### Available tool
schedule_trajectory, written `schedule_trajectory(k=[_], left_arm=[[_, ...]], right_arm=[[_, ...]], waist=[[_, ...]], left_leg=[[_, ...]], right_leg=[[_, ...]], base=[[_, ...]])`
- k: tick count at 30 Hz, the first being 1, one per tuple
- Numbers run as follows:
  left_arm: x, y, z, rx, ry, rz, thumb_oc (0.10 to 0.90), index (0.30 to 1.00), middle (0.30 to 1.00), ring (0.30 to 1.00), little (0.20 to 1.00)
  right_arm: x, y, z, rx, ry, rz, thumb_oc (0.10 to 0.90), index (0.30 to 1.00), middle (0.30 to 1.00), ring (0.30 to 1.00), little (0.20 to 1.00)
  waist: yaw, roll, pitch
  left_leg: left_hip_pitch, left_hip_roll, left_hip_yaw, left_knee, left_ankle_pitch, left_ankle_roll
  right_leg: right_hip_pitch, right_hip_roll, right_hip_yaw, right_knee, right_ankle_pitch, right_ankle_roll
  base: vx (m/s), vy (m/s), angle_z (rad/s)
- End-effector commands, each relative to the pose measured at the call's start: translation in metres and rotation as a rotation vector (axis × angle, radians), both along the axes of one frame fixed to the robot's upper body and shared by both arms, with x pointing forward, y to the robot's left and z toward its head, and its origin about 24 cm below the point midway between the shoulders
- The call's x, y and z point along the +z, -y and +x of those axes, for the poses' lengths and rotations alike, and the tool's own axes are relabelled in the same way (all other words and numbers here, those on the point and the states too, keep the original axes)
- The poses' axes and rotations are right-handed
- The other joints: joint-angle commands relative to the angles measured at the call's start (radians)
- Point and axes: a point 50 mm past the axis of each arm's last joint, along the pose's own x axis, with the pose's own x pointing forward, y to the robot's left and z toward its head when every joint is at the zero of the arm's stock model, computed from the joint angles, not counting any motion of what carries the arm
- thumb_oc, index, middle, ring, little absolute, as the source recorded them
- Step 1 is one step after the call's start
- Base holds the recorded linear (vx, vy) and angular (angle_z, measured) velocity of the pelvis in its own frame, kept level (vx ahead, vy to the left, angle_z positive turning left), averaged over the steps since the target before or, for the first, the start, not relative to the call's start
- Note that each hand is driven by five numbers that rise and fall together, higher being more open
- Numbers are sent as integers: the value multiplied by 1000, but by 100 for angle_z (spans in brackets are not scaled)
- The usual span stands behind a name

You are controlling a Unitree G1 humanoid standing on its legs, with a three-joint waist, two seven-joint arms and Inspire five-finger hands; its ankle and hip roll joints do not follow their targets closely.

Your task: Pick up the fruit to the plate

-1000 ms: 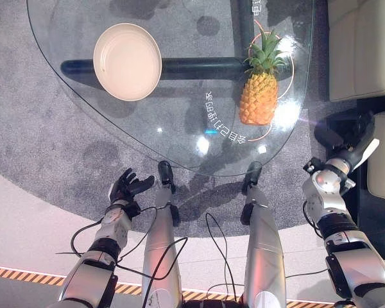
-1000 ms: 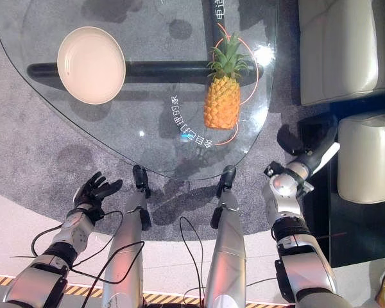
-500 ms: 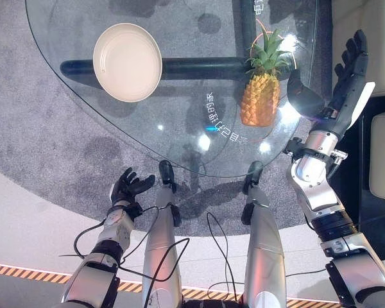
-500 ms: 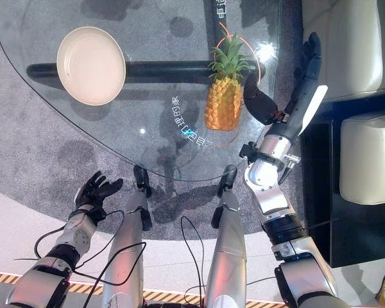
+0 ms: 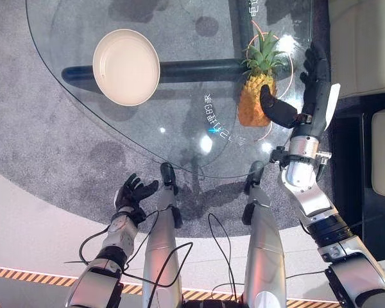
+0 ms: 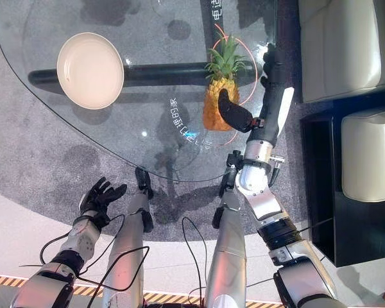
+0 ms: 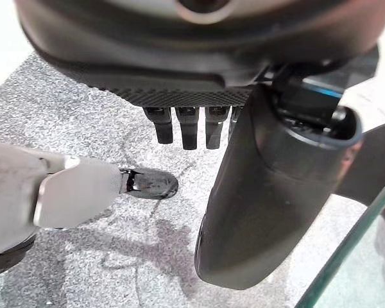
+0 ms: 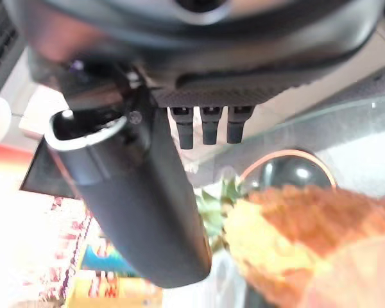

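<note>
Right hand point(image 5: 311, 86) spread open beside one pineapple point(image 5: 253, 96), holding nothing; one plate point(image 5: 126, 67)

On the glass table point(image 5: 83, 96), the plate point(image 5: 126, 67) lies to the left and the pineapple point(image 5: 253, 96) stands well apart to the right. The right hand point(image 5: 308, 96), fingers spread, sits just beside the pineapple; the left hand point(image 5: 131, 192) hangs below the table's near edge.

You saw white characters curving across the glass table point(image 5: 83, 96) beside the pineapple point(image 5: 253, 102), a couple more beyond it; none could be read
</note>
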Motion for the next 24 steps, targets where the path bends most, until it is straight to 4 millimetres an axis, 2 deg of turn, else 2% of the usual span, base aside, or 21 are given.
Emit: schedule_trajectory(k=[1, 7, 24], left_arm=[[-18, -14, -23, 47, -58, 39, 800, 900, 900, 900, 900], [-19, -12, -23, 41, -59, 36, 800, 900, 900, 900, 900], [-17, -8, -20, 29, -63, 44, 800, 900, 900, 900, 900]], right_arm=[[41, -9, -17, 99, 192, 27, 800, 900, 900, 900, 900], [33, -14, -14, 108, 143, 33, 800, 900, 900, 900, 900], [8, -6, -4, 31, -3, 116, 800, 900, 900, 900, 900]], waist=[[-18, 22, -21], [-14, 25, -21], [-11, 27, -21]], left_leg=[[-28, 10, -82, 72, -34, -34], [-25, 7, -80, 60, -27, -33], [-33, 11, -79, 65, -26, -34]], right_leg=[[2, -38, -28, -8, 17, 34], [3, -39, -30, -12, 19, 33], [-7, -38, -31, 0, 13, 29]], base=[[0, 0, 0], [0, 0, 0], [0, 0, 0]])
